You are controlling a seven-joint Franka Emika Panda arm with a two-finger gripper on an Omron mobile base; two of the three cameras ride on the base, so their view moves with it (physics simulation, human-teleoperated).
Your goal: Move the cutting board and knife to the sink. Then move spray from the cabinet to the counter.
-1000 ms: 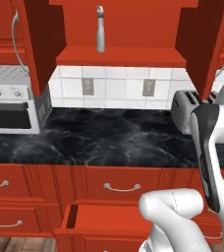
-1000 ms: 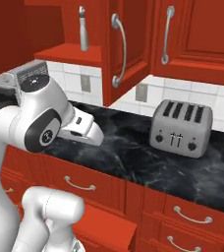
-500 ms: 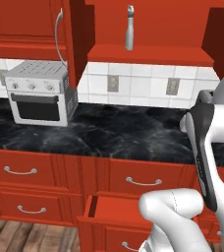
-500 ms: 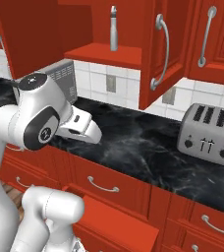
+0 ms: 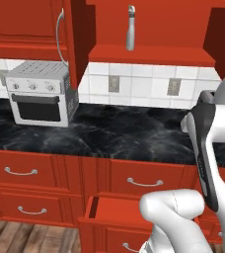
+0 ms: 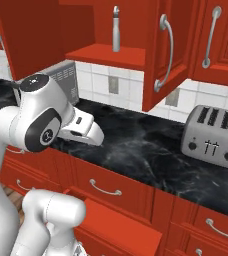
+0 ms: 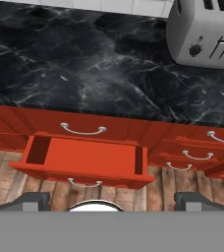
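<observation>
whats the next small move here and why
Probably raise the open hand toward the spray. The bottle stands upright on the shelf of the open cabinet, well above the counter, while the hand is low, pointing down at the counter edge and an open drawer, holding nothing.

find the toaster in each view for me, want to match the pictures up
Left base view: the toaster is at the right on the counter, mostly hidden behind the arm.
Right base view: the toaster stands at the right on the black counter, below the closed cabinet doors.
Hand view: the toaster sits in the top right corner, cut off by the edge.
Shared landmark: the open red drawer under the counter.
</observation>
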